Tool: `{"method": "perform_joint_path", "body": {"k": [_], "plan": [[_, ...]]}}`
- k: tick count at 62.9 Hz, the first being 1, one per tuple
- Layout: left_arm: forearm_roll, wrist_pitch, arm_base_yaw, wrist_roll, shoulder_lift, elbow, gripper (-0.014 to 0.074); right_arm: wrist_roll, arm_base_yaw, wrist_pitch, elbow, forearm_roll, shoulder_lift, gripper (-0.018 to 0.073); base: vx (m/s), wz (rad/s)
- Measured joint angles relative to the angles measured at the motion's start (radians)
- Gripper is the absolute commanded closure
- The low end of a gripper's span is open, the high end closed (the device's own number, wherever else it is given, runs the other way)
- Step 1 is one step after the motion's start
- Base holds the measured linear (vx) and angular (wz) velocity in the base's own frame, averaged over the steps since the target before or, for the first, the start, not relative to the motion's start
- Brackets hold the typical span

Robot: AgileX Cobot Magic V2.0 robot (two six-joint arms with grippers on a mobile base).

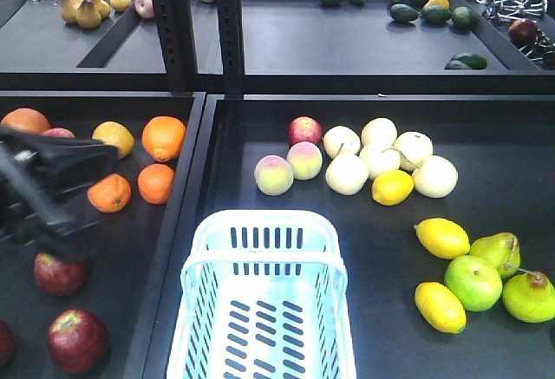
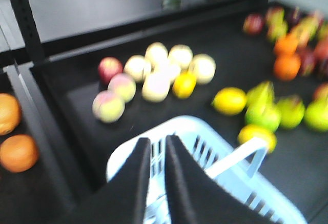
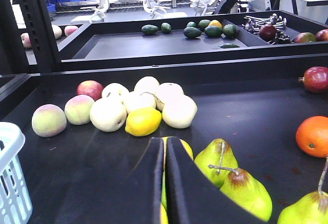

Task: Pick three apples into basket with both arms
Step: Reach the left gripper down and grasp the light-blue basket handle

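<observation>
TWO ARMS, NOTHING IN HAND: the pale blue basket (image 1: pixel 260 221) sits empty at the front of the right tray (image 1: pixel 381 266), and by the look of it the first pick is not yet made. The three dark red apples (image 1: pixel 59 273) lie in the left tray (image 1: pixel 130 258) near its front. One is just under the blurred left arm (image 1: pixel 43 184), a second (image 1: pixel 78 340) is nearer the camera, and a third (image 1: pixel 3 343) is cut off by the frame edge. All three lie apart from the oranges (image 1: pixel 163 136) further back. The left gripper (image 2: pixel 156 141) shows only a thin slit between its fingers and grips nothing; it points at the basket's near corner, not at the apples. The right gripper (image 3: pixel 165 144) has its fingers pressed together, likewise empty, above a lemon (image 3: pixel 182 147) and the pears (image 3: pixel 218 157) in the right tray, well apart from those three apples. The step in hand appears to be the approach. The next move likely calls for the left arm to move over the basket. The right arm, judging by its position, would have to reach past the basket.
</observation>
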Motion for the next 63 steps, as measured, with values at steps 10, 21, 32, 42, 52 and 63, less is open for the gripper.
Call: {"method": "perform_joint_path", "body": {"k": [10,21,32,42,52,63], "plan": [[-0.082,0.118,0.000,0.192,0.162,-0.132,0.0127,0.000,0.000,0.000,0.000,0.000,0.000,0.0568,0.00,0.00],[-0.254,0.257,0.000,0.467,0.349,-0.238,0.0066,0.000,0.000,0.000,0.000,0.000,0.000,0.0568,0.00,0.00],[-0.329,0.321,-0.015,0.674,0.513,-0.288,0.0087,0.000,0.000,0.000,0.000,0.000,0.000,0.0568,0.00,0.00],[-0.330,0.318,-0.015,0.735,0.588,-0.307,0.0106,0.000,0.000,0.000,0.000,0.000,0.000,0.0568,0.00,0.00],[-0.330,0.310,-0.015,0.769,0.606,-0.309,0.0113,0.000,0.000,0.000,0.000,0.000,0.000,0.0568,0.00,0.00],[-0.324,0.303,-0.015,0.772,0.630,-0.314,0.0113,0.000,0.000,0.000,0.000,0.000,0.000,0.0568,0.00,0.00]]}}
